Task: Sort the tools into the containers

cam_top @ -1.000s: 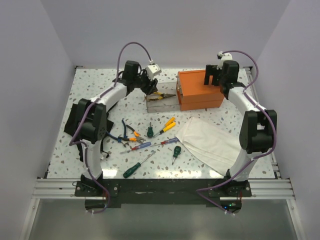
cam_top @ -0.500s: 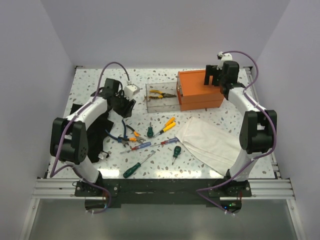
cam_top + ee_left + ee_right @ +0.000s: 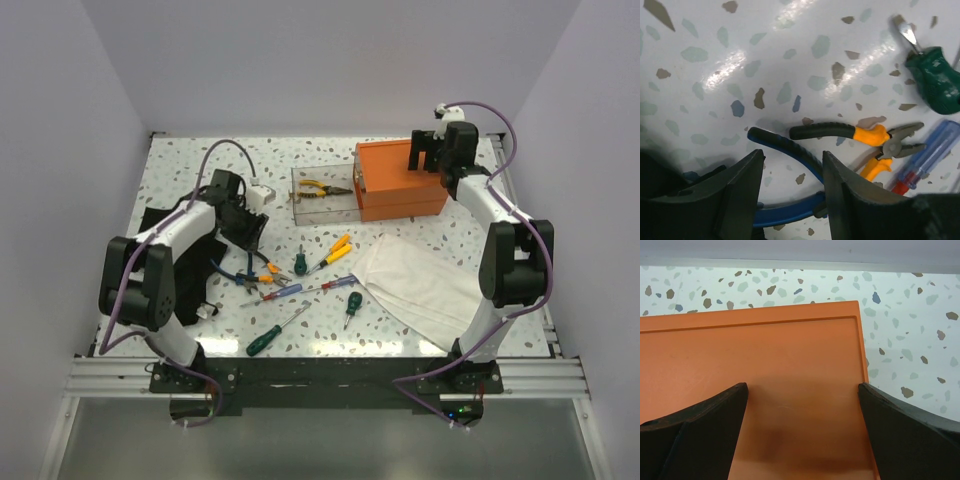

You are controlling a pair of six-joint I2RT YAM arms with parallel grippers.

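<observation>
Blue-handled pliers look like the next pick. The left gripper hangs right over them, jaws parted to a moderate gap, nothing held. In the left wrist view one blue handle crosses that gap on a diagonal, far-left to near-right. The other handle runs roughly crosswise lower down, and the head is hidden behind a finger. The handle is therefore skewed to the closing line, so my read is some wrist roll before closing, or the grip may slide along the curve. Can't tell whether the tips touch the speckled terrazzo table. Just beyond the gap lie small black-and-orange-handled pliers, right beside a translucent blue-handled screwdriver. A stubby green-handled screwdriver lies further out. Risk: closing snags the small pliers' black handle. The orange rectangular box sits far-right on the table. One clear drawer is pulled out toward the left arm, with yellow-handled pliers in it. The drawer lies up and right of the left gripper, and the left arm is clearly nearer the pile. The right gripper hovers over the box top, jaws wide, empty, well apart from the tools. Most tools not yet sorted.
</observation>
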